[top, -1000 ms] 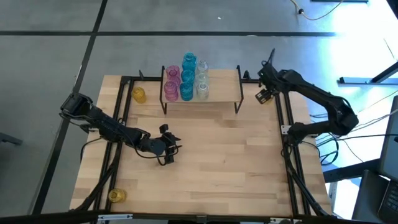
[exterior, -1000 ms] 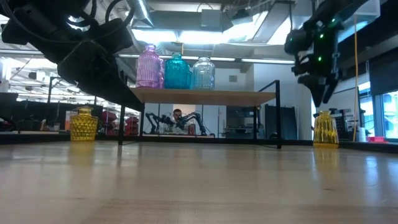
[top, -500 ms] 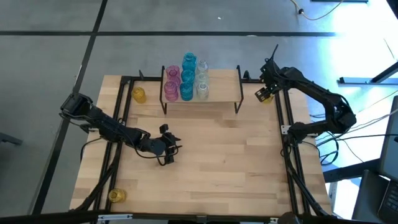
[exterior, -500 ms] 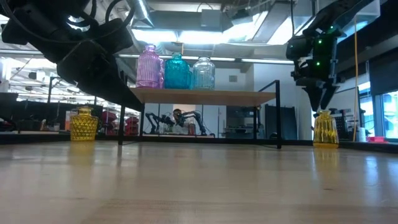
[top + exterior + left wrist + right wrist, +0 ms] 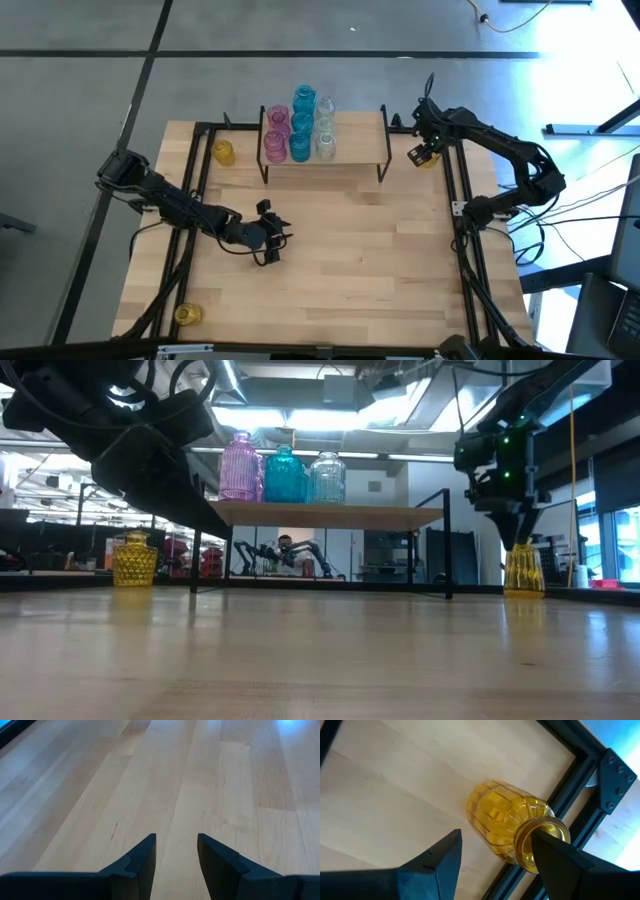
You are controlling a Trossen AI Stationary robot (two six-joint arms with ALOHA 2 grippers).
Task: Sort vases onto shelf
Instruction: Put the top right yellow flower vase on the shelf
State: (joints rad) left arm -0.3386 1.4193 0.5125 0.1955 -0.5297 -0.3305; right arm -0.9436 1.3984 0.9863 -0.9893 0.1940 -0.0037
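The right gripper (image 5: pixel 519 542) has dropped closer over the yellow vase (image 5: pixel 512 828) at the table's far right corner, beside the shelf (image 5: pixel 350 140); fingers apart, nothing gripped yet. The left gripper (image 5: pixel 176 851) waits open mid-table.

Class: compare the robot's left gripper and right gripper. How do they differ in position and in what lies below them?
The left gripper waits over bare tabletop mid-table; the right gripper hangs at the far right edge, over a yellow vase. Right's jaws stand wider than left's. Both are open, holding nothing.
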